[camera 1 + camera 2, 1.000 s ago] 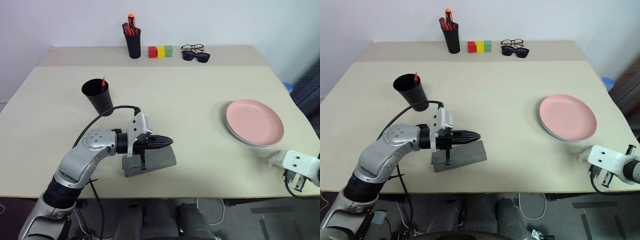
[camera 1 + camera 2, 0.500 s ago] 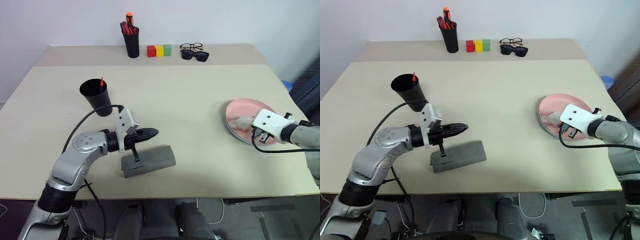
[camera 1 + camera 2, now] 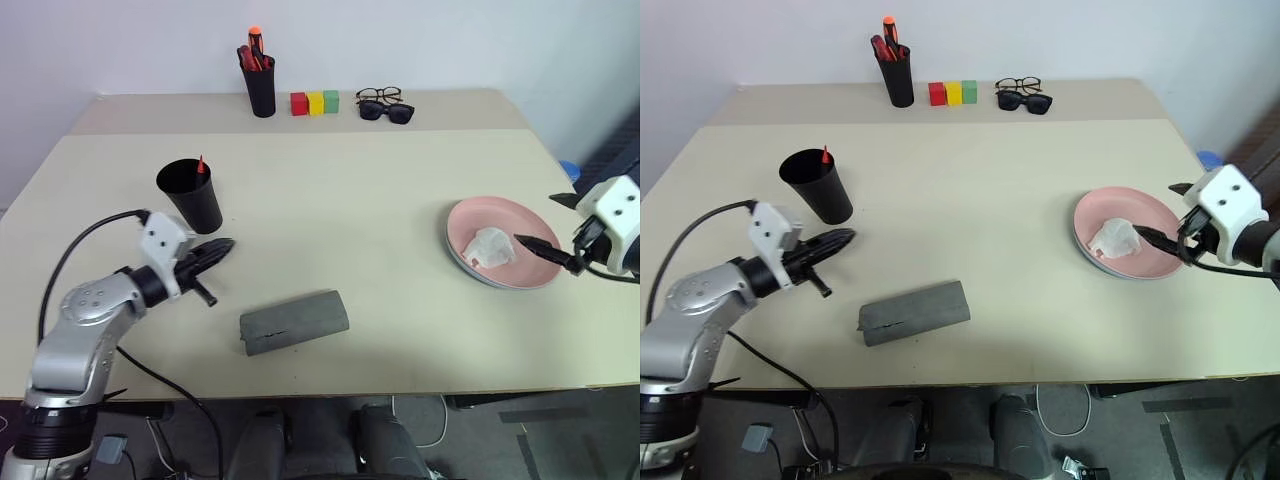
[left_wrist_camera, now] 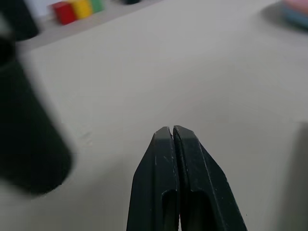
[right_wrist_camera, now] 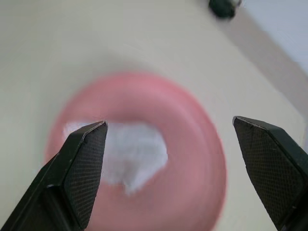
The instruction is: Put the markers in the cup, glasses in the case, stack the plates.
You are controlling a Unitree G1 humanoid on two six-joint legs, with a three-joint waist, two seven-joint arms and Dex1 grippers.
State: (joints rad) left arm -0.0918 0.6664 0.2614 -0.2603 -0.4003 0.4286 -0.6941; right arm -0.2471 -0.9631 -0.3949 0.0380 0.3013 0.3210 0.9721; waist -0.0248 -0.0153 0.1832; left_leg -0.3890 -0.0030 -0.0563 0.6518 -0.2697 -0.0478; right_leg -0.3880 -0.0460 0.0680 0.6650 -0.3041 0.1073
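Note:
The black cup (image 3: 190, 195) stands at the left of the table with a red marker tip (image 3: 201, 163) poking over its rim. My left gripper (image 3: 226, 244) is shut and empty just right of the cup's base, its fingers (image 4: 172, 144) pressed together. The grey case (image 3: 294, 322) lies closed near the front edge. The pink plate (image 3: 525, 225) rests on the blue plate (image 3: 468, 271) at the right and holds a white crumpled wad (image 3: 490, 247). My right gripper (image 5: 169, 125) hovers open at the plate's right edge. The wire-rimmed glasses (image 3: 380, 95) lie at the back.
At the back stand a black pen holder (image 3: 261, 88) with red pens and a row of red, yellow and green blocks (image 3: 314, 102). Dark sunglasses (image 3: 388, 112) lie beside the spectacles. The table's right edge runs just past the plates.
My left gripper swung left off the case to beside the cup, still shut. My right gripper rose over the plates, opened and left the white wad on the pink plate.

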